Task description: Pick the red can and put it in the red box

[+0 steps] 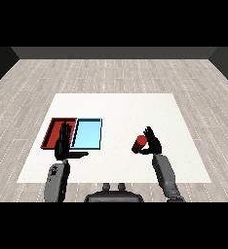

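- Fingers of my right hand [154,143] are open beside the leaning red can [140,143].
- Left hand [63,145] hangs open over the red tray [50,132], well left of the can.

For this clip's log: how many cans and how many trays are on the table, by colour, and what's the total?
Red can: 1, at the right hand
Red tray: 1, partly behind the left hand
Light blue tray: 1, beside the red tray
Total: 3 things on the table
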`<state>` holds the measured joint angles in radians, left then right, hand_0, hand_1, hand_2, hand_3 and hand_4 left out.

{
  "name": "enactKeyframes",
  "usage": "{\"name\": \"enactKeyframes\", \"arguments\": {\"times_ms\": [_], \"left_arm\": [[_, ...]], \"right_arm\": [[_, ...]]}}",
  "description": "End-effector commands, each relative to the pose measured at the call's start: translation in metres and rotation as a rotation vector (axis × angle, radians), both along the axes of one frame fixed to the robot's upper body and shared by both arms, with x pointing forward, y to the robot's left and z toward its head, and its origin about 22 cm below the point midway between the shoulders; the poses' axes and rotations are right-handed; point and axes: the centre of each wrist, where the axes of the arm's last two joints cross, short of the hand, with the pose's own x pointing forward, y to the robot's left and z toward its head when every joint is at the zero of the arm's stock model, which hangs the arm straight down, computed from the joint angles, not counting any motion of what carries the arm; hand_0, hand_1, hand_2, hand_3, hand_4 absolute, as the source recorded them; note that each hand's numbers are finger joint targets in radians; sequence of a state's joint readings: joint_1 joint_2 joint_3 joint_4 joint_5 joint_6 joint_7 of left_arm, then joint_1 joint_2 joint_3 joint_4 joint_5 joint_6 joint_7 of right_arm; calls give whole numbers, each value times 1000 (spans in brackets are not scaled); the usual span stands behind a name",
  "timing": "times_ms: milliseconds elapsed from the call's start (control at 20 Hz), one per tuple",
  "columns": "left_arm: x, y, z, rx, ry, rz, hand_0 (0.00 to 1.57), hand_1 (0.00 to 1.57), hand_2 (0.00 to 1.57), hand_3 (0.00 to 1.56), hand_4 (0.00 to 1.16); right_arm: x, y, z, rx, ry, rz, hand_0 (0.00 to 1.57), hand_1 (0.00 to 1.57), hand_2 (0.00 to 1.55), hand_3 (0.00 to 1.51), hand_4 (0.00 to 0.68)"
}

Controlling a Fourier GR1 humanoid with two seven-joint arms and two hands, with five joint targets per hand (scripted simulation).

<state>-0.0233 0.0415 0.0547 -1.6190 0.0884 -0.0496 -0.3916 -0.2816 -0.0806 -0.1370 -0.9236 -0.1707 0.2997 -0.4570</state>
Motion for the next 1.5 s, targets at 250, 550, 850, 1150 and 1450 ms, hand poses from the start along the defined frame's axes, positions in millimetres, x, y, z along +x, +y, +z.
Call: {"name": "enactKeyframes", "arguments": {"times_ms": [250, 550, 850, 1150, 1450], "left_arm": [[3, -2, -12, 10, -6, -5, 0, 0, 0, 0, 0], [-18, -15, -21, -3, -10, 31, 0, 0, 0, 0, 0], [-3, -2, -4, 4, -18, 8, 0, 0, 0, 0, 0], [-25, -15, -17, -7, -16, 12, 0, 0, 0, 0, 0], [9, 9, -1, 0, -9, 11, 0, 0, 0, 0, 0]], "right_arm": [[2, 22, 18, -1, -9, 34, 0, 0, 0, 0, 0], [26, 28, 9, 7, 23, 43, 0, 0, 0, 0, 0], [22, 49, -16, 33, 38, 54, 0, 0, 0, 0, 0], [13, 51, -11, -80, 50, 9, 0, 0, 0, 0, 0], [27, 60, -4, -140, 99, -141, 1462, 1462, 1459, 1423, 611]]}}
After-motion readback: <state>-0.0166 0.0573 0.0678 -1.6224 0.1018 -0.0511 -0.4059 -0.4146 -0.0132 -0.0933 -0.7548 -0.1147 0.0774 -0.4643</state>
